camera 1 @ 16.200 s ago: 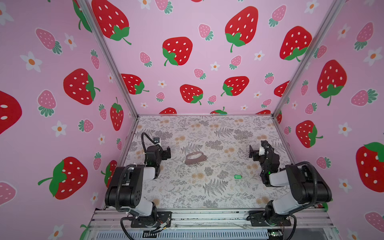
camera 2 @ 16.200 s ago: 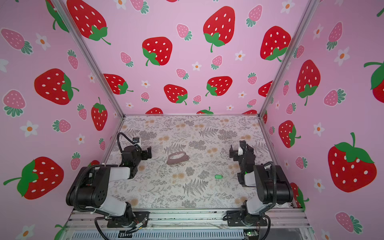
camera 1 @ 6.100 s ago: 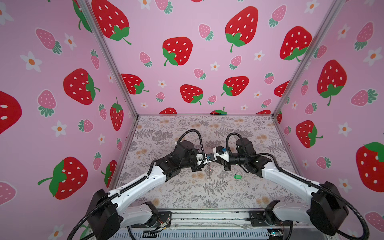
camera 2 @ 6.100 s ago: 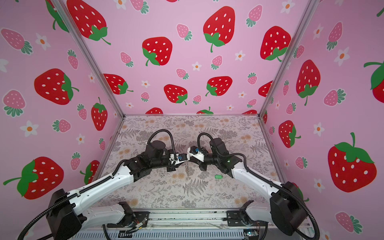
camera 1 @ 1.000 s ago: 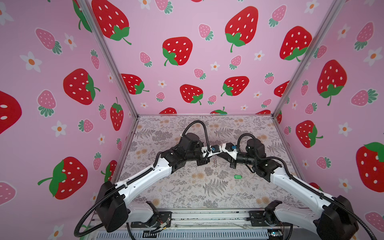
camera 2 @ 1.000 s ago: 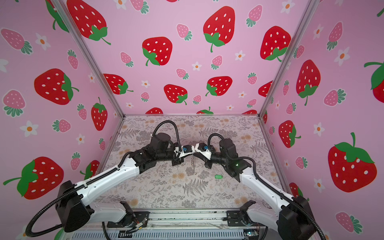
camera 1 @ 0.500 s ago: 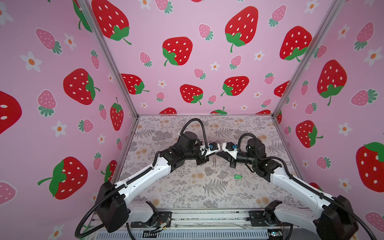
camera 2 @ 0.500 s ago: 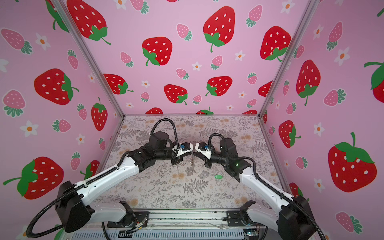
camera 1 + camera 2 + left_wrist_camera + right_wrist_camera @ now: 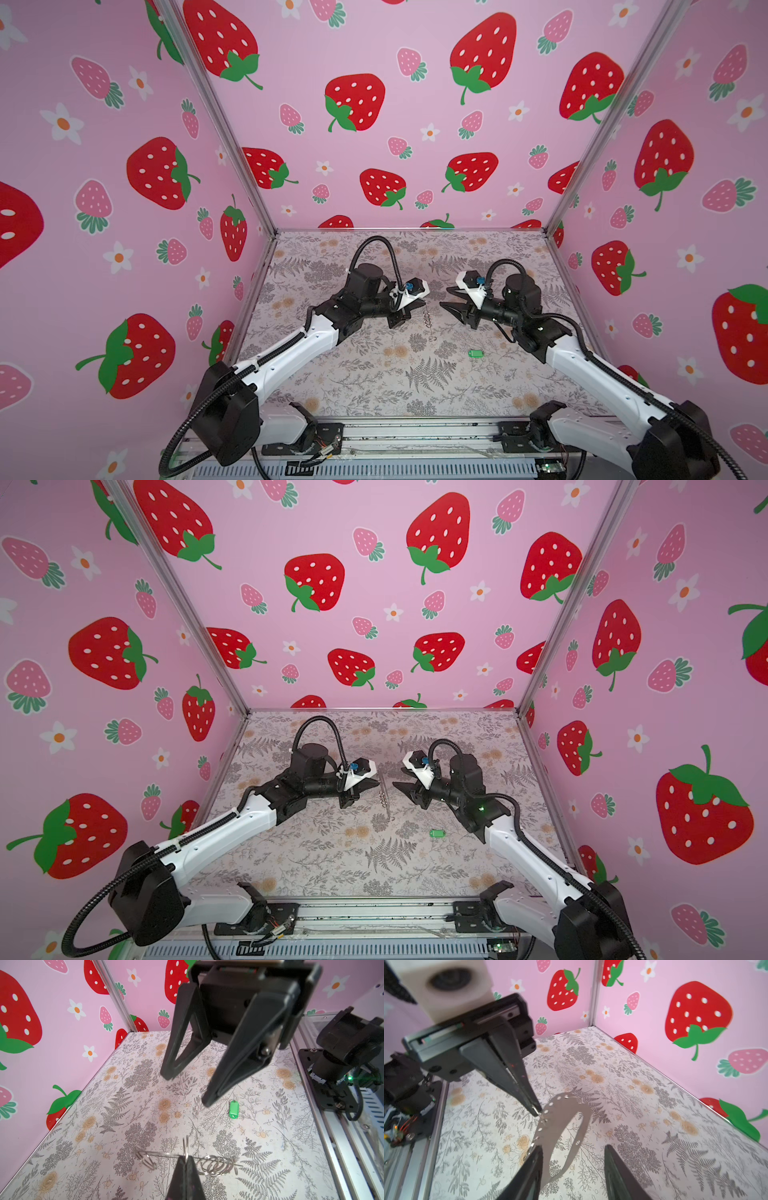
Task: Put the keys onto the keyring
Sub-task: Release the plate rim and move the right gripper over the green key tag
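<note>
R gripper: opened, let go | keyring: now hangs frm L gripper

Right wrist view: keyring end nearest the jaws of the right gripper partly hidden behind one finger; both fingers cut off at frame edge.

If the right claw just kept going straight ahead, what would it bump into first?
Probably the keyring, hanging from the shut left gripper just ahead of the open right gripper; exact depth is hard to judge.
</note>
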Motion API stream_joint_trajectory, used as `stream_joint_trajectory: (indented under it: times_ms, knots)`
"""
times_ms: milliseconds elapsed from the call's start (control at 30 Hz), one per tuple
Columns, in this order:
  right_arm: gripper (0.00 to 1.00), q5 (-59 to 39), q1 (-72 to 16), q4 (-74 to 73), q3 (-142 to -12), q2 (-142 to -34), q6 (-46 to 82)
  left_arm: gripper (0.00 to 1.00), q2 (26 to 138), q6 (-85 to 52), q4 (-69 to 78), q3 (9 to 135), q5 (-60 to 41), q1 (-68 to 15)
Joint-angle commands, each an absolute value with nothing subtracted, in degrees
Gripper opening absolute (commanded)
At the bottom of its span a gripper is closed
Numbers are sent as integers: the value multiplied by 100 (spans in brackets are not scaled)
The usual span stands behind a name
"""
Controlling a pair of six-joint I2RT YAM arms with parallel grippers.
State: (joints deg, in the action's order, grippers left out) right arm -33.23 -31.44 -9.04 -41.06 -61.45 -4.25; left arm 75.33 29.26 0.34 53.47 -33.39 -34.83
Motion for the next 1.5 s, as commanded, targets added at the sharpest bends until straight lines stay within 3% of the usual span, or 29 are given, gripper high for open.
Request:
stream_joint_trajectory:
  times_ms: [0,133,333,533,833,1467]
  knots:
    - [51,-2846,-3007,-660,-4053,-5953,537,0,7251,2917,771,5122,-3812,-3445]
    - [51,-2057,-2971,14,-4072,-5929,1363,0,7071,3297,1026,4818,-3841,-3445]
    - [50,-784,-2971,2335,-4657,-6260,2215,0,6847,4032,1126,4506,-3586,-3535]
    - [46,-45,-3117,3610,-4520,-6542,2977,0,6779,4270,1232,4347,-3491,-3560]
    - [37,363,-3459,3238,-3585,-6333,3791,0,6642,4297,1398,4141,-3459,-3583]
    - [23,754,-3617,2982,-3531,-7030,3444,0,6644,4280,1433,4069,-3480,-3586]
